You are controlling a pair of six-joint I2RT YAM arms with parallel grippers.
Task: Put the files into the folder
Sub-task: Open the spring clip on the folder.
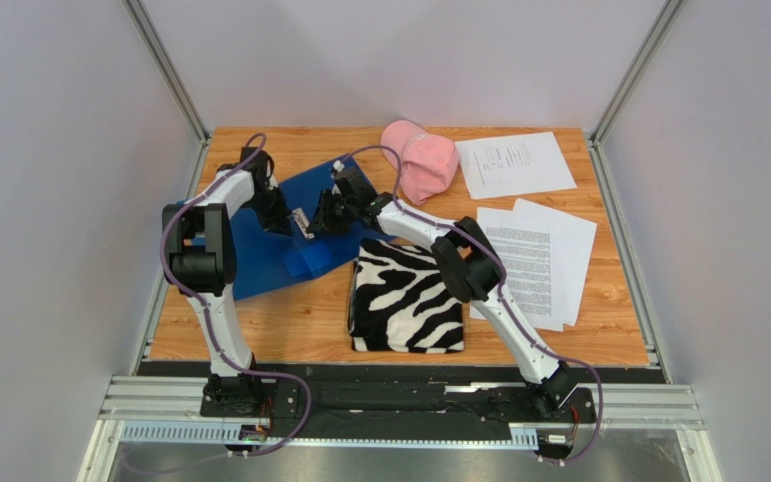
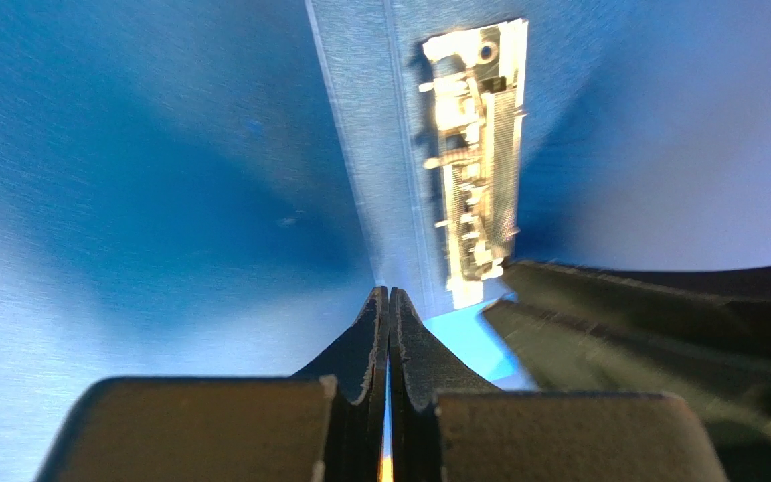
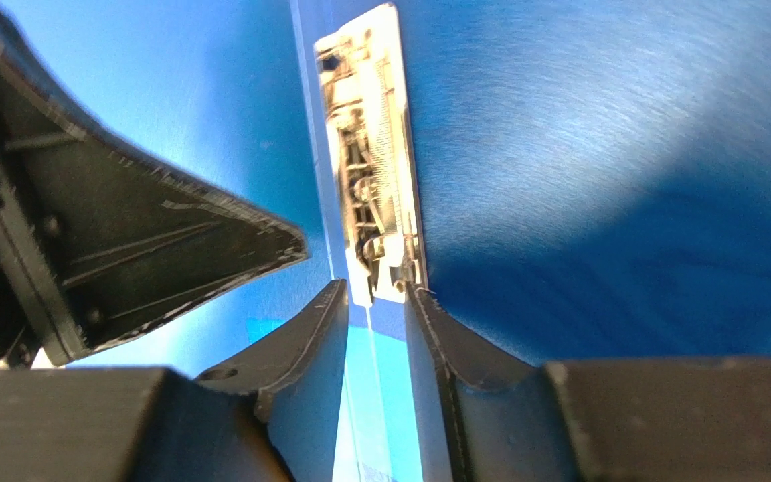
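The left claw (image 2: 389, 313), shut on nothing visible, is seemingly steadying the open folder (image 1: 259, 263) at the surface's (image 1: 299, 329) left while the slightly parted right claw (image 3: 374, 301) is straddling its metal clip (image 3: 369, 171), apparently freeing it for the files (image 1: 538, 259) lying well apart, right.

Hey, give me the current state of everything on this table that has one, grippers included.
folder: open, inside facing up
metal clip: exposed; latched or unlatched, cannot tell
files: loose on the right of the table, none in the folder
zebra-striped cloth: folded, lying flat
pink cap: lying at the far edge
left gripper: shut, tips beside the clip
right gripper: open, fingers straddling the clip's end
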